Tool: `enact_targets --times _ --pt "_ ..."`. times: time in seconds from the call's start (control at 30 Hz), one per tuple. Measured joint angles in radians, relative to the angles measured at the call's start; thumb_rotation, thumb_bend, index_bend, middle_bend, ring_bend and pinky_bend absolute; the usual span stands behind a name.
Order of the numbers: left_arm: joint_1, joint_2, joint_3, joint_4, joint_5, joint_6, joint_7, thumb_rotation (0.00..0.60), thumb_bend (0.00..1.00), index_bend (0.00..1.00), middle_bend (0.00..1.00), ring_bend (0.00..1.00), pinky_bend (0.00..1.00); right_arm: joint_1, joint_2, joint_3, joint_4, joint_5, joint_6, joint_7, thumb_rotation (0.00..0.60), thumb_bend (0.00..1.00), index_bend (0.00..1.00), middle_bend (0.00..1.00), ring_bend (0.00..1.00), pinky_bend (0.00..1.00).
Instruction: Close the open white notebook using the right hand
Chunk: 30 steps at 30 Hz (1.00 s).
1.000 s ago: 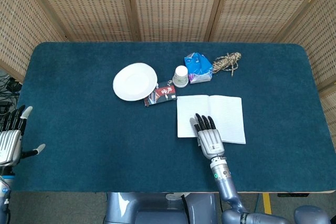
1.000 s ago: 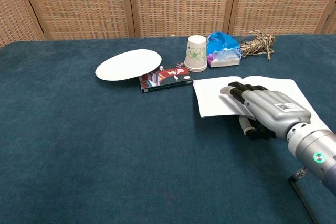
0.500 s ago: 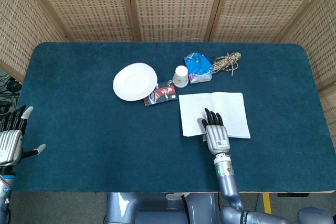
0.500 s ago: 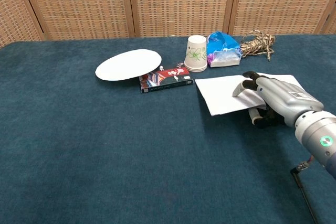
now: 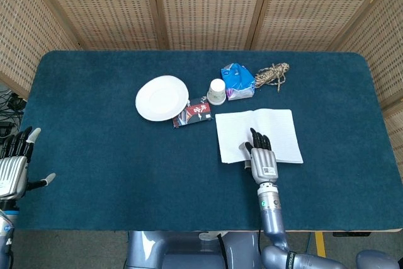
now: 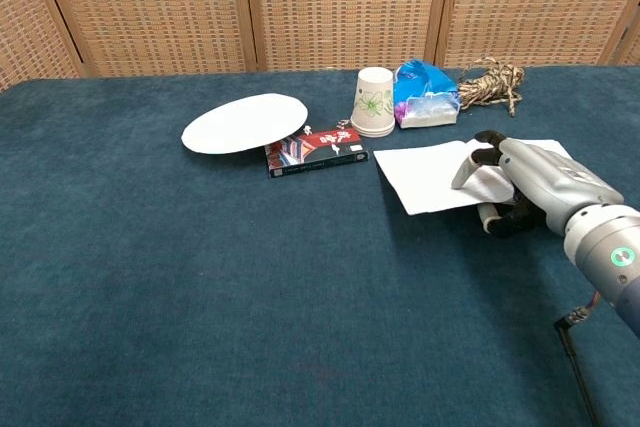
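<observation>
Your notebook (image 5: 258,135) lies open on the blue table (image 5: 94,124), right of centre, pages up. In the chest view its left half (image 6: 430,175) is raised off the cloth at the near edge. Your right hand (image 5: 259,154) sits at the notebook's 6 o'clock edge, fingers (image 5: 257,138) lying close together over the page and the thumb (image 6: 490,215) tucked beneath it, so you are pinching the left page (the chest view shows this best, (image 6: 520,185)).

At the notebook's 10 o'clock a small red-and-black book (image 5: 192,113) lies flat, with the plate (image 5: 162,97) just beyond it, its rim over the book's corner. At 11 o'clock the paper cup (image 5: 216,91) stands upside down, touching the blue bag (image 5: 237,81); the twine bundle (image 5: 272,74) lies at 1 o'clock.

Your left hand (image 5: 14,167) hangs off the table's far left edge, fingers spread, holding nothing.
</observation>
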<state>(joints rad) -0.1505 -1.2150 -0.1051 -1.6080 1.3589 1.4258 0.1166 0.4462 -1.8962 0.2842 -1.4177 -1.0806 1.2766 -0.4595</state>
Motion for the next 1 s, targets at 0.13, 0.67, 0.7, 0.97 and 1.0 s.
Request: enact_targets --times 0.13,0.67,0.7,0.97,1.0 --pt "0.0 0.0 0.0 -0.001 0.001 0.003 0.001 0.6 0.11 0.0 0.0 0.0 0.0 0.001 0.003 0.002 -0.004 0.005 0.001 -0.001 0.6 0.57 0.32 0.0 0.0 0.0" --pt "0.002 0.002 0.004 -0.006 0.009 0.008 0.002 0.6 0.11 0.0 0.0 0.0 0.0 -0.002 0.002 0.04 -0.017 0.013 0.059 0.019 0.6 0.48 0.32 0.0 0.0 0.0" --pt "0.002 0.002 0.004 -0.006 0.009 0.008 0.002 0.6 0.11 0.0 0.0 0.0 0.0 -0.003 0.001 0.045 -0.018 0.014 0.066 0.021 0.6 0.48 0.32 0.0 0.0 0.0" --pt "0.002 0.001 0.007 -0.009 0.015 0.008 0.004 0.6 0.11 0.0 0.0 0.0 0.0 -0.008 0.003 0.077 -0.033 0.021 0.109 0.031 0.6 0.48 0.32 0.0 0.0 0.0" --pt "0.002 0.001 0.007 -0.009 0.015 0.009 0.004 0.6 0.11 0.0 0.0 0.0 0.0 -0.008 0.004 0.082 -0.035 0.021 0.117 0.032 0.6 0.48 0.32 0.0 0.0 0.0"
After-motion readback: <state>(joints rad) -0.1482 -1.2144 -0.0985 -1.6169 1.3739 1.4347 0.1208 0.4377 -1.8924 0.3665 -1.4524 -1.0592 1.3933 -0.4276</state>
